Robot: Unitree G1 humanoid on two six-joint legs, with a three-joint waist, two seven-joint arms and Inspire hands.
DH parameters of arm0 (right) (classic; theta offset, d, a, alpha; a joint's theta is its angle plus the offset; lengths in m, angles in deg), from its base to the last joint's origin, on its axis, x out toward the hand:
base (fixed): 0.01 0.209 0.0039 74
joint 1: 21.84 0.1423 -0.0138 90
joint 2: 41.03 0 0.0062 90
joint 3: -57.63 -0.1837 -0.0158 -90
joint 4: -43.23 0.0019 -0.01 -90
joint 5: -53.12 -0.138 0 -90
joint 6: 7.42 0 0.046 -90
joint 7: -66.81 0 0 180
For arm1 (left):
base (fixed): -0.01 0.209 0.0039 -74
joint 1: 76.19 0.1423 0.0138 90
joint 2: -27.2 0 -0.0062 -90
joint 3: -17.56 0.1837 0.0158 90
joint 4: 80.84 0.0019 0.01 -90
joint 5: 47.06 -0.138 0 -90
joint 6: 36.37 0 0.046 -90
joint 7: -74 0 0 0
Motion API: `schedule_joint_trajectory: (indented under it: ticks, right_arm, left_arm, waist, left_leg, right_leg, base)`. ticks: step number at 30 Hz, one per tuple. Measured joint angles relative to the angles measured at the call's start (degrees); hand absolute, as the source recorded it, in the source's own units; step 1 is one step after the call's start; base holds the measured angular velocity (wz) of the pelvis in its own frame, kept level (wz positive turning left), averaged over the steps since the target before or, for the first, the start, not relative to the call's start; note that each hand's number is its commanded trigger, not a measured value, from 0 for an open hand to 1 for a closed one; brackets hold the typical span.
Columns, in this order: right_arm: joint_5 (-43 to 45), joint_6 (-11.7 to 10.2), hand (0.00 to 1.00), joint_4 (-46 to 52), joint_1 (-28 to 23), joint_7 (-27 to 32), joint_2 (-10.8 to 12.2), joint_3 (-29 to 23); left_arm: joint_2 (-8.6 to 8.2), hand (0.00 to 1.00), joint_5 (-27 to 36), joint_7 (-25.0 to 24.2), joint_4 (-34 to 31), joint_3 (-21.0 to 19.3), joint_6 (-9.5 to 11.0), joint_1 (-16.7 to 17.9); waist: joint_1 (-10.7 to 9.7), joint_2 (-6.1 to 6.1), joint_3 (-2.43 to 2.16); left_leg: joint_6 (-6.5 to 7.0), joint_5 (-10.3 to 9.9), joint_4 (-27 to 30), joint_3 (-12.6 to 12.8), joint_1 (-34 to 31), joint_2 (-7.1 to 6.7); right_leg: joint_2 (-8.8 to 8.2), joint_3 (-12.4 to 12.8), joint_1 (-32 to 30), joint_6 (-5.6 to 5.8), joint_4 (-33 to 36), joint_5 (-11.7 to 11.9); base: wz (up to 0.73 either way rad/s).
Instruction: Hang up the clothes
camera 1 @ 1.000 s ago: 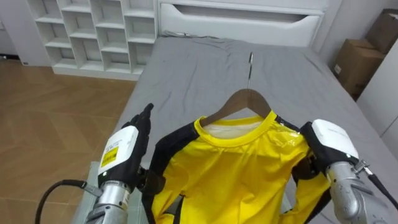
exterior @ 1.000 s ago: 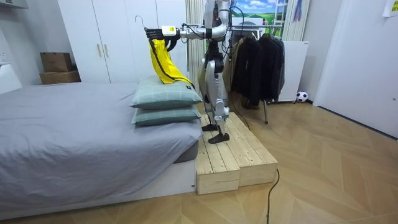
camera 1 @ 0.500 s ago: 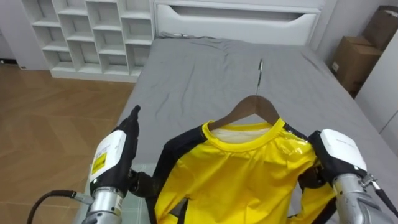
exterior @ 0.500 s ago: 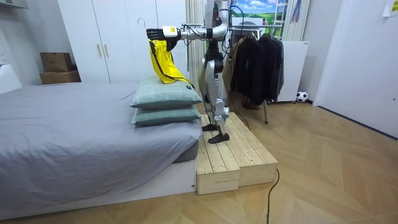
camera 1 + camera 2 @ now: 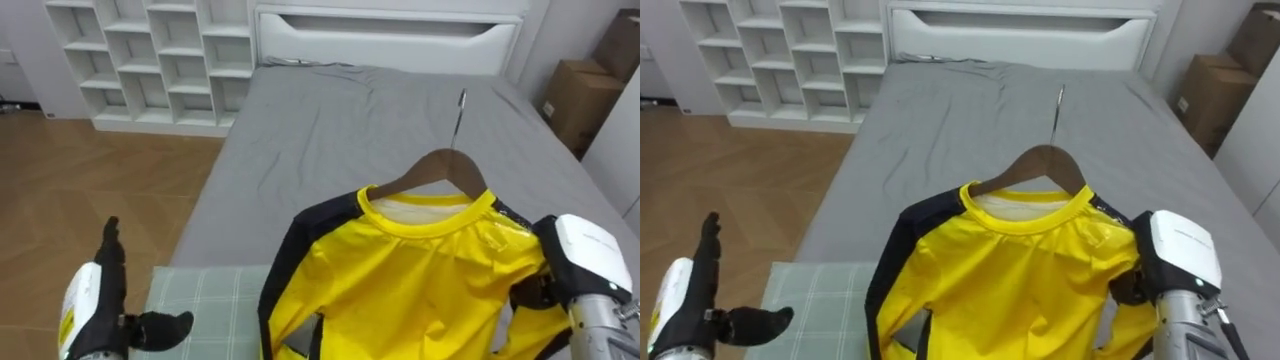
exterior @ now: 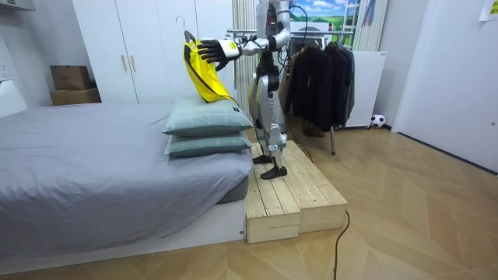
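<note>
Head stereo pair looking down over bed (image 5: 330, 130), room camera farther off, same bed

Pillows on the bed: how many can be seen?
2, stacked at the end of the bed beside the robot: the upper pillow lies on the lower pillow. Others could be hidden behind the stack.
</note>
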Motion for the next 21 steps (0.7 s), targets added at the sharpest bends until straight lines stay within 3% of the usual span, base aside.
schedule_joint_trajectory:
  ticks: [5, 7, 13, 19, 21]
  right_arm:
    - [-0.42, -1.65, 1.00, 5.43, -0.19, 0.69, -2.02, -1.26]
    - [-0.53, -1.42, 1.00, 5.88, -0.19, 1.24, -2.07, -1.89]
    - [-0.22, -1.02, 1.00, 9.88, -2.36, 1.23, -2.10, -1.86]
    - [1.63, -1.05, 1.00, 17.30, -3.91, 0.55, -2.22, -2.03]
    - [1.71, -1.40, 1.00, 19.34, -4.03, -0.04, -2.23, -2.43]
  left_arm:
    - [-0.03, 0.00, 6.52, 3.44, 3.38, -3.59, 1.89, 1.61]
    - [-0.10, 0.00, 9.38, 4.81, 5.62, -5.23, 2.33, 1.69]
    - [-0.16, 0.00, 17.34, 9.20, 12.86, -8.61, 2.41, 2.15]
    - [-0.16, 0.00, 17.82, 12.55, 22.68, -10.93, 3.15, 3.93]
    - [-0.17, 0.00, 17.76, 13.11, 26.28, -11.21, 4.26, 4.78]
  waist:
    - [0.41, -0.02, -0.03]
    - [1.48, -0.01, -0.03]
    - [2.04, 0.38, -0.05]
    - [1.67, 0.33, -0.15]
    - [1.55, 0.29, -0.20]
  left_leg:
    - [0.03, -0.03, -0.21, 0.48, 0.20, 0.00]
    - [0.11, -0.08, -0.46, 0.73, 0.52, 0.04]
    - [0.38, -0.27, -1.13, 0.62, 0.36, 0.00]
    - [0.38, -0.27, -1.06, 1.01, 0.16, -0.09]
    - [0.38, -0.27, -1.06, 1.02, 0.24, -0.09]
  right_leg:
    - [0.01, 0.35, -0.06, -0.01, -0.08, -0.01]
    - [0.11, 0.70, -0.01, -0.01, -0.09, -0.01]
    - [0.10, 0.66, -0.49, 0.21, 0.24, -0.15]
    - [0.11, 0.99, -1.16, 0.30, 0.80, -0.41]
    - [0.10, 1.18, -1.16, 0.33, 0.76, -0.43]
  base:
    - [-0.05]
    - [-0.06]
    - [0.00]
    - [-0.04]
    - [-0.02]
